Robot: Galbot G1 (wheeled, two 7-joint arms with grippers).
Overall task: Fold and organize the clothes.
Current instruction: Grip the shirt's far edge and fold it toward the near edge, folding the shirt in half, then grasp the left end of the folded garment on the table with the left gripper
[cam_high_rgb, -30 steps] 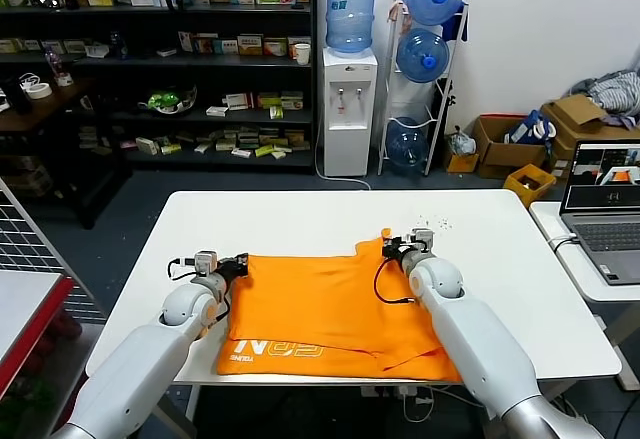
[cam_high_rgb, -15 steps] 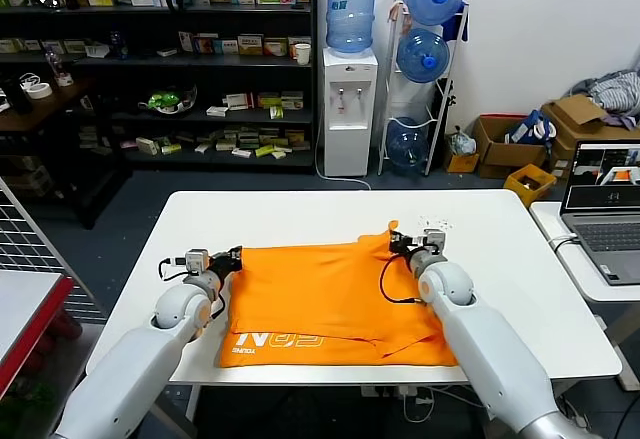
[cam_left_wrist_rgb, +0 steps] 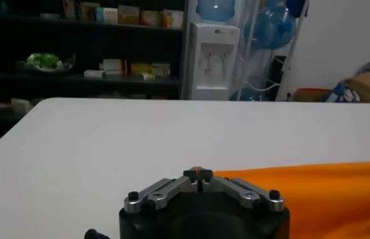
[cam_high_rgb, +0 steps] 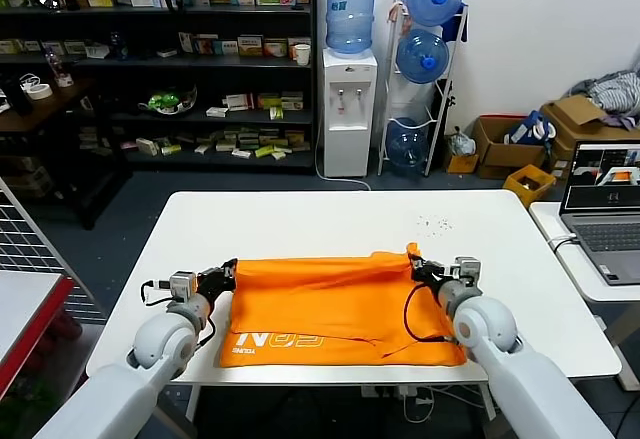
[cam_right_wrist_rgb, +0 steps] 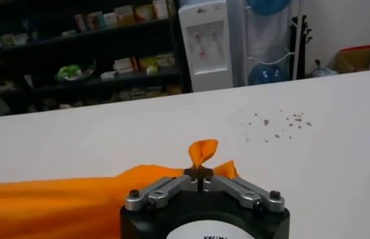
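white laminate table [cam_high_rgb: 330, 221] carries everything, and on it the single orange t-shirt [cam_high_rgb: 330, 304] now lies as a shorter band than a second ago: its far edge has been drawn toward the near edge of the table, so the folded top layer has crept closer to the white lettering [cam_high_rgb: 275, 340] along the front hem. both arms have pulled back with it. that reads as a lengthwise fold about half made; the top edge has yet to be laid down on the near hem and let go

counted: one shirt, two grippers, one table. the left gripper [cam_high_rgb: 218, 277] sits at the shirt's left far corner, fingers pressed together on the cloth, the left wrist view showing orange caught at their meeting point. the right gripper [cam_high_rgb: 428, 271] pinches the right far corner, a small peak of fabric [cam_right_wrist_rgb: 202, 154] standing up above its closed tips
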